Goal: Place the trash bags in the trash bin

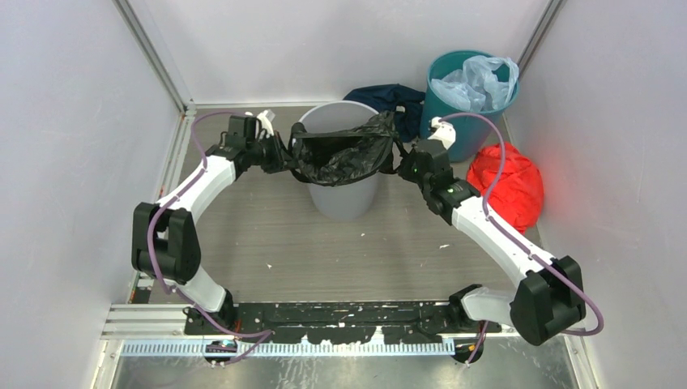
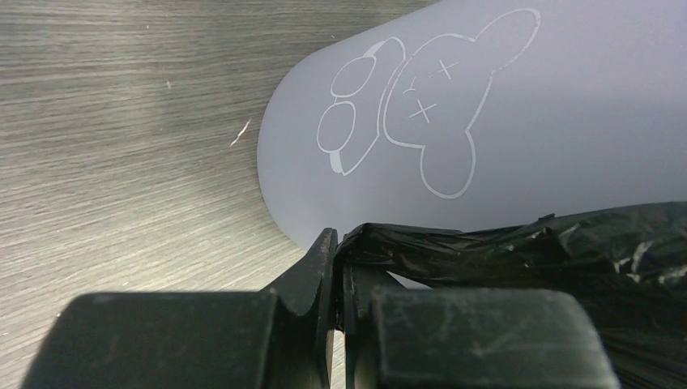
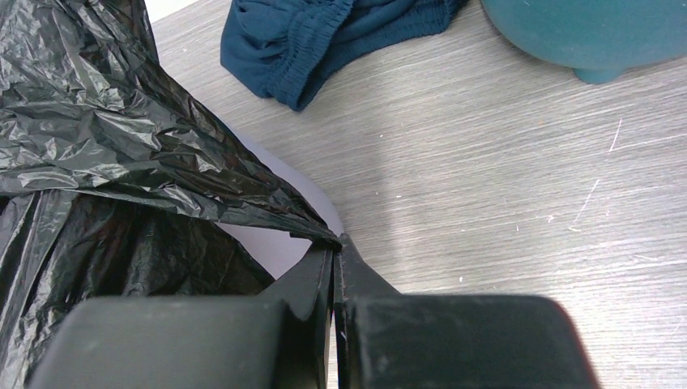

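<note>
we see the trash bin point(image 1: 344, 198) standing upright on the surface point(image 1: 267, 235), w/ the trash bag point(image 1: 344, 154) spread across its mouth, stretched from rim to rim and sagging a bit inside. the left pincer point(image 1: 275, 154) sits at the bin's left rim, pressed together on the bag's edge. its wrist view shows black film nipped btwn the tips, just above the bin wall, which carries a white cartoon outline point(image 2: 421, 105). the right pincer point(image 1: 403, 164) is at the bin's right rim, also pinching the bag, a corner pulled taut into the tips. just behind the bin lies a dark blue cloth point(image 1: 397, 101). behind and right of the bin stands a teal bin point(image 1: 433, 104) w/ a pale blue bag point(image 1: 478, 81) in it. right of the bin, near the right arm, a red bundle point(image 1: 506, 182) rests on the surface.
</note>
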